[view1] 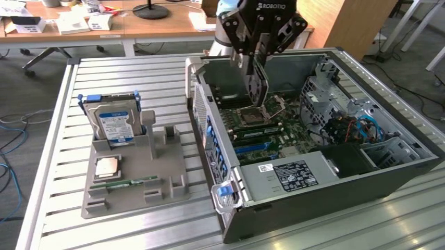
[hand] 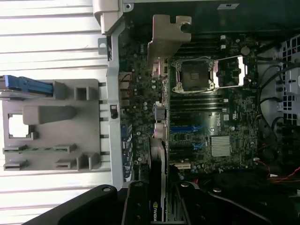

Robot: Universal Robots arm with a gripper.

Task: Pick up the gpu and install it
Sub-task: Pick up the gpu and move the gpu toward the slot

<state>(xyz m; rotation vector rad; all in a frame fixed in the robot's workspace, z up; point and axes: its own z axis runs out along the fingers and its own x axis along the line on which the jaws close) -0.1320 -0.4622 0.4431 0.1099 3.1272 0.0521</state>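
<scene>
A table (view1: 125, 67) of pale ribbed metal slats carries the work, and behind it stand wooden desks (view1: 139, 26) with small boxes and a black round stand base, above a grey floor where loose cables (view1: 10, 135) trail at the exterior view's left. On the slats a grey moulded holder (view1: 132, 179) sits just beside an open computer case (view1: 334, 203). In the holder a hard drive (view1: 114, 122) with blue side rails stands upright, its blue label too small to read. The gripper (view1: 256, 52) hangs over the open case with its fingers clamped on the gpu (view1: 259, 83), which hangs on edge below them, above the motherboard (view1: 261, 127) near the processor socket. In the wrist view the card's silvery bracket is at its side end, near the height of the fingers. Whether the card touches the board cannot be told. The gripper's black body bears the word ROBOTIQ in white. The gpu's edge carries the NVIDIA mark in the wrist view. The silver power supply (view1: 278, 179) in the case has a black and white label whose print cannot be read
</scene>
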